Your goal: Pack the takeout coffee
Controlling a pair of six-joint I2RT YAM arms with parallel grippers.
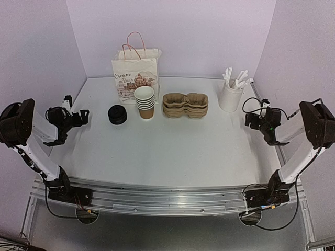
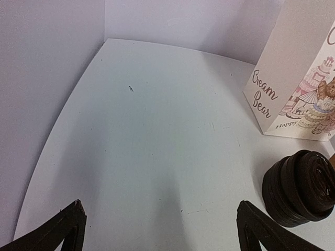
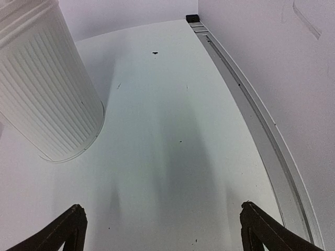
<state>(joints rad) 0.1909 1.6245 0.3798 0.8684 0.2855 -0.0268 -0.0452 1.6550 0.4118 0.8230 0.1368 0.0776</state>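
Observation:
No lidded takeout coffee shows in any view. A stack of lidless brown paper cups stands mid-table at the back, with a separate stack of black lids to its left. My left gripper hovers open at the table's left edge, empty. In the left wrist view its fingers are spread wide over bare table and the black lids sit to the right. My right gripper hangs open and empty at the right edge, and its fingers frame bare table.
A printed paper bag with pink handles stands behind the cups. Brown pulp cup carriers lie stacked right of the cups. A white ribbed holder with white sticks stands back right, close to the right gripper. Purple walls enclose the table.

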